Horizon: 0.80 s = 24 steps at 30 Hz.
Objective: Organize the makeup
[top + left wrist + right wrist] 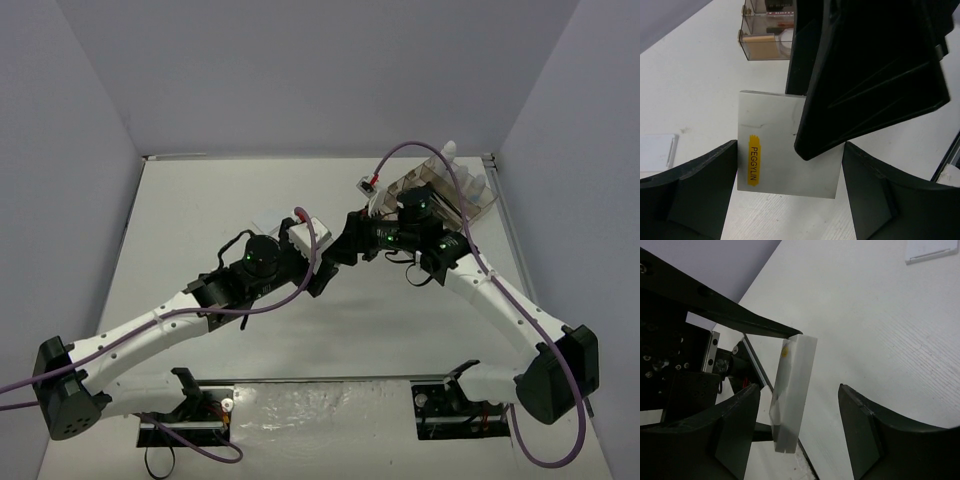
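**Labelled pad pinched by your left end effector, right one spread around it**

Your left end effector (790, 148) pinches a white square pad (775, 160). In its wrist view the two dark fingers (705, 190) press on the pad's 9 o'clock and 3 o'clock edges. The pad's flat face is turned to that camera, and a yellow label (754, 160) reading PEGGYLIN sits towards its 9 o'clock side. The pad is off the desk (200, 220).

Your right end effector (799, 387) is spread, with a finger on either side of the same pad. In its wrist view you see the pad edge-on and nearly upright between the fingers. It is closer to the 9 o'clock finger, and you cannot tell whether the two touch. In the left wrist view, one right finger covers the pad's 1 o'clock corner.

From above, the two end effectors meet near the middle of the desk. The clear tray (440, 188) stands at 2 o'clock from them, near the back right corner, with white-capped bottles (478, 186) in it.

A second white pad (655, 152) lies flat on the desk at 9 o'clock from the held one, well apart from it.
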{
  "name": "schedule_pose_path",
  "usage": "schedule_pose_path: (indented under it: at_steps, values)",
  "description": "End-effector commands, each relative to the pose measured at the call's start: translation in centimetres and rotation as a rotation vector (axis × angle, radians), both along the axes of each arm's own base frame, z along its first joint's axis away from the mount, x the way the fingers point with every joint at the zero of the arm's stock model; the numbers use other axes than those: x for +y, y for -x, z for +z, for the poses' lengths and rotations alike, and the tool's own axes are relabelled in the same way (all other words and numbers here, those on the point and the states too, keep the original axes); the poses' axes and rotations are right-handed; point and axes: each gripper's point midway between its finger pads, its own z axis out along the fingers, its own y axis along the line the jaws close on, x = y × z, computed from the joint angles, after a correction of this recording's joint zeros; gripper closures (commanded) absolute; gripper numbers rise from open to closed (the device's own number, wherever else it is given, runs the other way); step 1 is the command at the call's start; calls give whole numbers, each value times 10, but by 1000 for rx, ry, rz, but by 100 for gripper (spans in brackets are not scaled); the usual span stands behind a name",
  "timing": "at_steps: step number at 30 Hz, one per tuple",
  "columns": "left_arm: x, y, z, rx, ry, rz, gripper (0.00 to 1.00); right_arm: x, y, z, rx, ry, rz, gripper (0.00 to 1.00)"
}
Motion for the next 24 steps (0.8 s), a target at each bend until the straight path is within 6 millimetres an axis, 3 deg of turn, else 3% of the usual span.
schedule_pose_path:
  at_steps: [1,2,8,11,13,15,18,21,24]
  values:
    - [-16,-4,72,-152,154,-36,82,10,-2,8,-36,-22,15,42]
    - [-16,-5,72,-153,151,-35,82,10,-2,8,-38,-22,15,45]
    - [-20,-10,60,-142,113,-30,81,6,-6,11,-68,-13,-21,86]
    - [-21,-13,51,-130,94,-22,78,2,-10,10,-85,0,-48,100]
    - [-22,-15,44,-118,80,-12,68,0,-11,8,-85,12,-55,100]
    - [-19,-19,38,-108,65,10,52,-4,-16,4,-92,35,-80,100]
    - [-12,-26,31,-91,48,74,12,-18,-32,-1,-138,99,-138,100]
    - [-1,-35,27,-71,31,165,4,-46,-52,-9,-174,172,-214,100]
    - [23,-41,22,-23,-32,288,3,-91,-80,-14,-226,248,-305,100]
